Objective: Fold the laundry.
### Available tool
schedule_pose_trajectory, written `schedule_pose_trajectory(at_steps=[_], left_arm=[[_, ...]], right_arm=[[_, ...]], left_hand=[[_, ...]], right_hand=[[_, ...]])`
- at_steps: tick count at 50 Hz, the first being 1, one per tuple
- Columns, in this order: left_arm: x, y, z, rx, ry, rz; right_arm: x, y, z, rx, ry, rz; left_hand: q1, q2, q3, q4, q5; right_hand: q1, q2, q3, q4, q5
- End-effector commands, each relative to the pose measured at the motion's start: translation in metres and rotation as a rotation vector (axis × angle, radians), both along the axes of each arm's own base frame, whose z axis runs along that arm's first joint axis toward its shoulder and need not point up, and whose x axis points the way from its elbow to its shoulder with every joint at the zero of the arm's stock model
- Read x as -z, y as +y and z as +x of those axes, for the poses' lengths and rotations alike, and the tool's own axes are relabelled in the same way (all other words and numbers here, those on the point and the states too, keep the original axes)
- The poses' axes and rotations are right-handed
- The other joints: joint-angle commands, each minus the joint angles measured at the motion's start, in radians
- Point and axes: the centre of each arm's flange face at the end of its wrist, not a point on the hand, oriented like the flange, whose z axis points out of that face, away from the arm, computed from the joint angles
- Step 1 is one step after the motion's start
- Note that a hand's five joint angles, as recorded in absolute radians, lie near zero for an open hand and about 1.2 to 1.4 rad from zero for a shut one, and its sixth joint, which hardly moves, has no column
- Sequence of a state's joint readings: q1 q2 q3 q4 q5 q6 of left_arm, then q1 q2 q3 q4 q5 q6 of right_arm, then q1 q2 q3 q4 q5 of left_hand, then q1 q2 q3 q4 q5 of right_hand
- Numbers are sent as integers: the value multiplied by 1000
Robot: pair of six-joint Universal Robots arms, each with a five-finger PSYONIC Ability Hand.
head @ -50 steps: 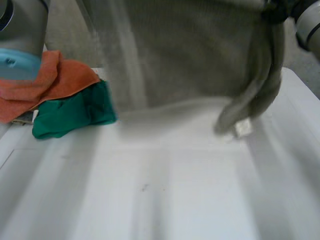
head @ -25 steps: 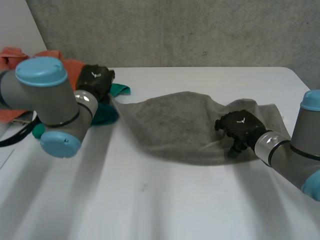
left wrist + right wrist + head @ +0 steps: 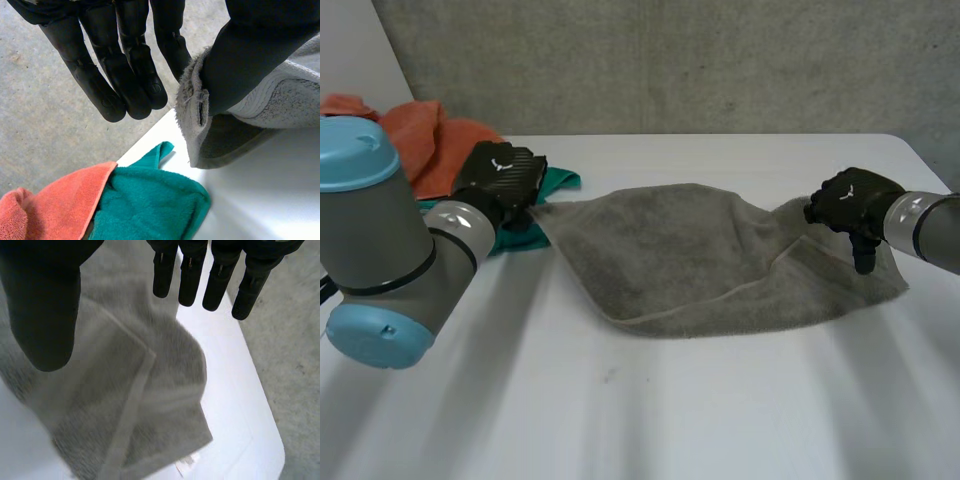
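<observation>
Lying rumpled, 1 grey towel (image 3: 690,260) has no neat fold yet; right hand (image 3: 850,205) released above it, grip of left hand (image 3: 500,175) unclear.

The left hand (image 3: 500,175) hides most of the green cloth (image 3: 560,181).

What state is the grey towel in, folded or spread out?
Mostly spread, not neatly folded: the grey towel lies rumpled on the table, with one part doubled over itself near the right hand.
</observation>
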State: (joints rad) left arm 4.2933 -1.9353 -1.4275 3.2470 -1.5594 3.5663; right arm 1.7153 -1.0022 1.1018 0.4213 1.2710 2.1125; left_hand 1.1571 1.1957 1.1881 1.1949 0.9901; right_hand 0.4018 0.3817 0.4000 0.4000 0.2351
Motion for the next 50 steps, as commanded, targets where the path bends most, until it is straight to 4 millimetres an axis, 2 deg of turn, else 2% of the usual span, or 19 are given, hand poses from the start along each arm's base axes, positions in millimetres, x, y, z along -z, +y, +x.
schedule_pose_trajectory(at_steps=[1,7,13,27,30,33,34,37,38,39,41,45,46,49,50], left_arm=[[-1,3,3,-5,-3,-2],[-4,0,6,-16,0,-9],[-5,-2,8,-21,3,-11],[-2,-7,14,-44,-2,0],[0,-6,14,-44,-5,5],[2,-6,14,-44,-8,13],[3,-6,14,-44,-8,14],[2,-5,14,-44,-8,14],[1,-5,15,-44,-7,11],[1,-5,15,-44,-8,13],[1,-4,15,-43,-14,13],[-1,-1,17,-51,-29,20],[-3,2,19,-57,-42,25],[-8,9,22,-65,-78,35],[-9,16,26,-72,-117,58]], right_arm=[[30,-31,9,-56,-9,7],[52,-46,19,-133,-60,25],[62,-54,21,-142,-76,39],[85,-56,22,-141,-76,98],[86,-56,22,-138,-77,99],[87,-56,21,-131,-83,105],[88,-56,21,-127,-88,113],[88,-55,19,-118,-94,131],[87,-54,16,-111,-95,144],[86,-53,14,-106,-95,148],[79,-53,8,-91,-91,153],[47,-41,-10,-41,-102,204],[32,-33,-21,-12,-99,220],[14,-21,-39,39,-68,235],[5,-10,-52,74,-23,255]], left_hand=[[239,201,208,201,232],[239,201,208,201,232],[239,201,208,201,232],[239,201,208,201,232],[239,201,208,201,232],[239,201,208,201,232],[239,201,208,201,232],[239,201,208,201,232],[239,201,208,201,232],[239,201,208,201,232],[239,201,208,201,232],[239,201,208,201,232],[239,201,208,201,232],[239,201,208,201,232],[239,201,208,201,232]], right_hand=[[175,195,177,177,167],[207,227,209,209,199],[198,219,200,200,191],[216,236,218,218,208],[400,420,402,402,392],[462,482,464,464,454],[582,602,584,584,574],[729,749,731,731,722],[942,962,944,944,934],[994,1014,996,996,986],[994,1015,996,996,987],[994,1015,996,996,987],[994,1015,996,996,987],[994,1015,996,996,987],[994,1015,996,996,987]])
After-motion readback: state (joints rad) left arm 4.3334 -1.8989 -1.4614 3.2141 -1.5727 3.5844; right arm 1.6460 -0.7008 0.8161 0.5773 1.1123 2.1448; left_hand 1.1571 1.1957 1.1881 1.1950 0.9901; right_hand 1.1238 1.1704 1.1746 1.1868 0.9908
